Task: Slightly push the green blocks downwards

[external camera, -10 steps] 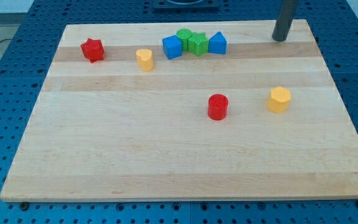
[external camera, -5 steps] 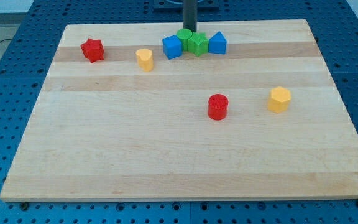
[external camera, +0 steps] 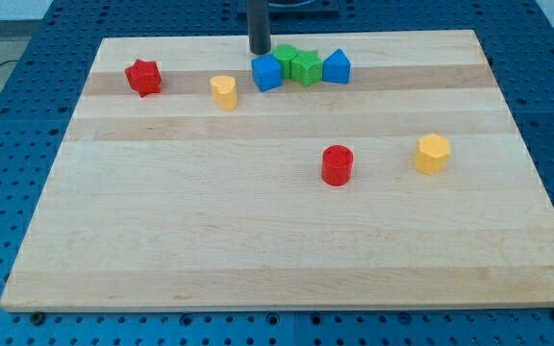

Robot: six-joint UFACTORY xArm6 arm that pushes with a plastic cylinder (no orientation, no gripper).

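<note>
Two green blocks sit near the board's top edge: a green round block (external camera: 285, 53) behind a green star-like block (external camera: 305, 67). A blue cube (external camera: 266, 72) touches them on the view's left and a blue pointed block (external camera: 337, 66) on the right. My tip (external camera: 260, 52) rests on the board just above the blue cube, left of the green round block, a small gap apart.
A red star block (external camera: 143, 77) and a yellow heart-like block (external camera: 223, 91) lie at the upper left. A red cylinder (external camera: 337, 164) and a yellow hexagonal block (external camera: 432, 153) lie right of centre. The wooden board (external camera: 258, 250) sits on a blue perforated table.
My tip has swept left along the board's top edge, from the top right corner past the green blocks to above the blue cube. No block has visibly moved.
</note>
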